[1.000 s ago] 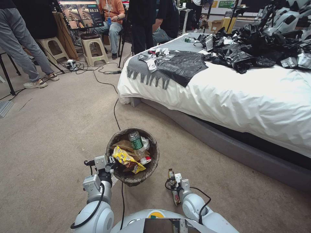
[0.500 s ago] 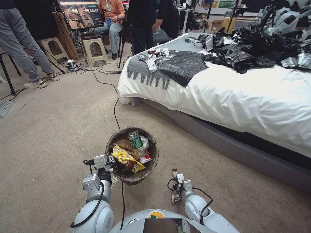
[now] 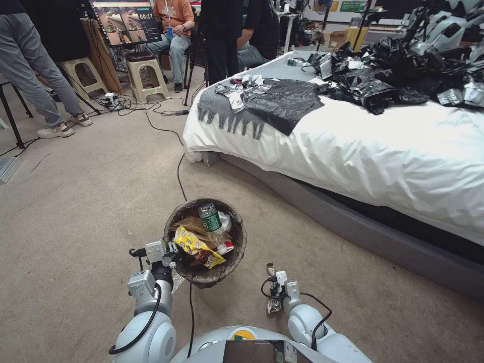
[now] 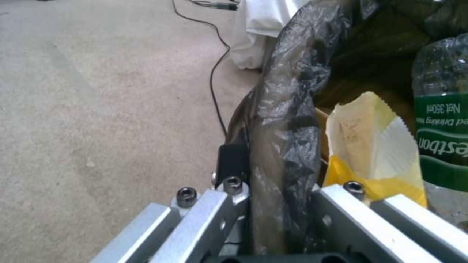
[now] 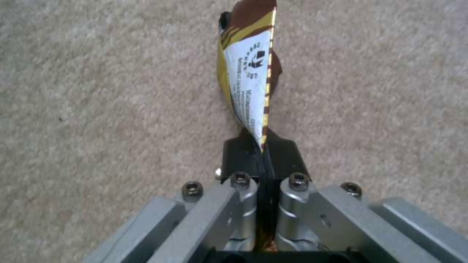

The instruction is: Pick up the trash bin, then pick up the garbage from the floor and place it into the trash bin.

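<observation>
- Lower middle of the head view: the trash bin (image 3: 205, 242) sits over the beige carpet (image 3: 75, 201), its dark liner folded over the rim, the white body almost wholly hidden beneath it.
- The left gripper (image 3: 172, 250) is clamped on the bin's near-left rim; in the left wrist view its fingers (image 4: 233, 160) close tight over the bagged rim (image 4: 283, 146), one inside, one outside, the inner one mostly hidden by plastic.
- Inside the bin: a green-labelled bottle (image 3: 212, 222), a yellow snack packet (image 3: 196, 247), tan paper behind them, a bit of white tissue; what lies deeper is covered.
- Just right of the bin, lower centre, the right gripper (image 3: 273, 287) is pinched shut on a brown-and-yellow wrapper (image 5: 249, 73), which sticks out beyond the fingertips above the carpet.
- In the head view that wrapper is small and half hidden by the gripper; its print is unreadable.
- A black cable (image 3: 179, 171) runs across the floor behind the bin; the white bed (image 3: 383, 146) fills the right.
</observation>
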Available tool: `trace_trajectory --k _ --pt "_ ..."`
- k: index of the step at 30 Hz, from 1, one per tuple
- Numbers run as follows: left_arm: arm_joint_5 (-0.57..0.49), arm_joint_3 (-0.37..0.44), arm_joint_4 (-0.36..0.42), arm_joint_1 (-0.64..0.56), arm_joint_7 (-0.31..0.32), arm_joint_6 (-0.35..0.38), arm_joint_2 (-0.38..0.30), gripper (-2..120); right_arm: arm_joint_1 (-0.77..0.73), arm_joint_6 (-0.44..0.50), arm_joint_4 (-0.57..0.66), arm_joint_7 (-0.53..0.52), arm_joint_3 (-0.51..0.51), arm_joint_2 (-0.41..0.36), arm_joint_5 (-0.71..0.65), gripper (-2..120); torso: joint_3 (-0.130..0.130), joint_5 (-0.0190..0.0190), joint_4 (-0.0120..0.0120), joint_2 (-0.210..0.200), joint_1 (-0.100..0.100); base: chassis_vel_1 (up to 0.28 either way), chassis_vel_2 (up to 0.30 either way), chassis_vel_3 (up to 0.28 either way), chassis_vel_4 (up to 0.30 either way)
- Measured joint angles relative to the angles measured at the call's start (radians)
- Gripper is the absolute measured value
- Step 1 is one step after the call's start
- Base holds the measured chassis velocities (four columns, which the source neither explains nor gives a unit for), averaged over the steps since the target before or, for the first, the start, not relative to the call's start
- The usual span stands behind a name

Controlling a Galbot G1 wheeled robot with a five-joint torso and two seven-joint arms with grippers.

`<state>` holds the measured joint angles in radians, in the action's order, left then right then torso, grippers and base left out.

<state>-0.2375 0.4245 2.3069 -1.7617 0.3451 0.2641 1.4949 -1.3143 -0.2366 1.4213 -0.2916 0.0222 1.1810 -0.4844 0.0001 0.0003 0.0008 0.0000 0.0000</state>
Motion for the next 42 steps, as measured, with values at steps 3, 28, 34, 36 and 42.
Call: trace_trajectory --k 3,28,34,36,42 --pt "0.0 0.001 -0.001 0.0 0.0 0.0 0.0 0 -0.005 0.014 0.005 -0.003 -0.007 0.0 0.009 0 0.0 0.0002 0.0001 0.0 0.0 0.0 0.0 0.0 0.0" --pt "-0.011 -0.005 -0.008 -0.003 0.004 0.001 -0.006 0 -0.069 0.325 0.5 0.012 -0.086 -0.033 0.499 0 0.0 -0.0003 0.0001 0.0 0.0 0.0 0.0 0.0 0.0" --pt "-0.006 -0.006 -0.008 -0.005 0.005 0.002 -0.005 0 -0.083 0.354 0.618 0.033 -0.084 -0.035 0.564 0 0.0 -0.0003 0.0001 0.0 0.0 0.0 0.0 0.0 0.0" --pt "-0.005 -0.006 -0.008 -0.006 0.005 0.002 -0.005 0 -0.086 0.358 0.64 0.037 -0.085 -0.035 0.568 0 0.0 -0.0003 0.0001 0.0 0.0 0.0 0.0 0.0 0.0" --pt "-0.002 -0.007 -0.007 -0.006 0.006 0.004 -0.006 0 -0.086 0.443 0.734 0.161 -0.076 -0.033 0.521 0 0.0 -0.0004 0.0001 0.0 0.0 0.0 0.0 0.0 0.0"
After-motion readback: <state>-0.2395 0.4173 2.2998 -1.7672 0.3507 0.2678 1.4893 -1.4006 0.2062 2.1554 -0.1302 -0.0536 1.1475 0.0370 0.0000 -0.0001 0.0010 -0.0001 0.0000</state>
